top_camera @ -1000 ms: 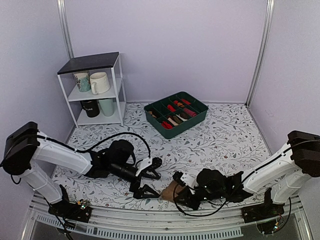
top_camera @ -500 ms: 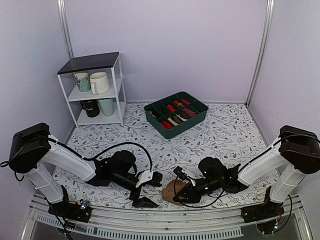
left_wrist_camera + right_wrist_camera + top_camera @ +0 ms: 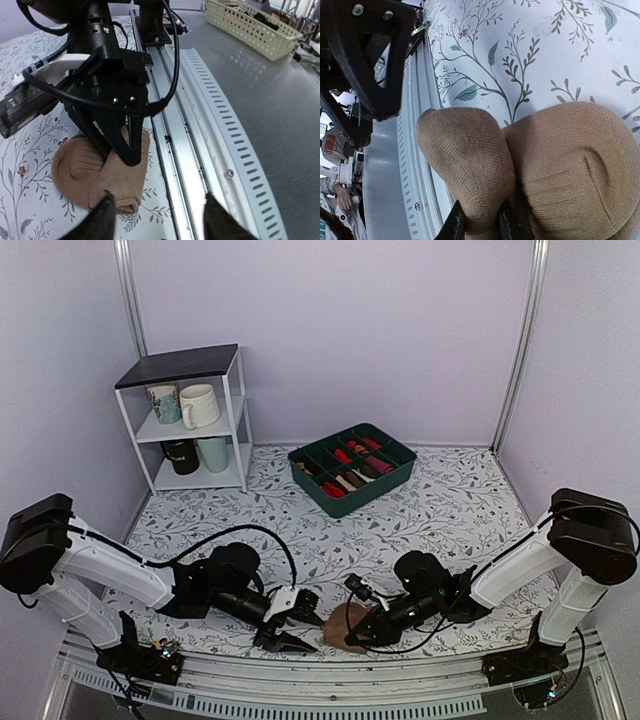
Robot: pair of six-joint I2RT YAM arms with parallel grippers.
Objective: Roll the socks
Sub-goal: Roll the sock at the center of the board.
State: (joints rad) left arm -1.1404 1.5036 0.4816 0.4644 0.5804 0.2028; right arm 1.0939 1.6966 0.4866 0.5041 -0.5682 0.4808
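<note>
**At the near edge, socks pinned for the roll**

At the near edge of the table (image 3: 450,510), between our two arms, the socks (image 3: 338,624) lie as a tan, partly rolled lump just beside the rail (image 3: 200,125). Our right gripper (image 3: 364,630) reaches in from the right with its jaws pressed onto a fold of the socks. In its wrist view the knit bulges up from between the two fingers (image 3: 456,220). We judge that this pinch anchors the bundle so it cannot unwind.

Our left gripper (image 3: 303,622) sits low on the left, jaws spread and holding nothing. In its wrist view one fingertip (image 3: 104,216) is at the loose end of the socks, touching or just short of it; we cannot tell which. The other fingertip hangs over the rail. Spread like that, the left gripper looks placed to take the loose end and tuck it round. By our reading the roll is not yet tight.
</note>
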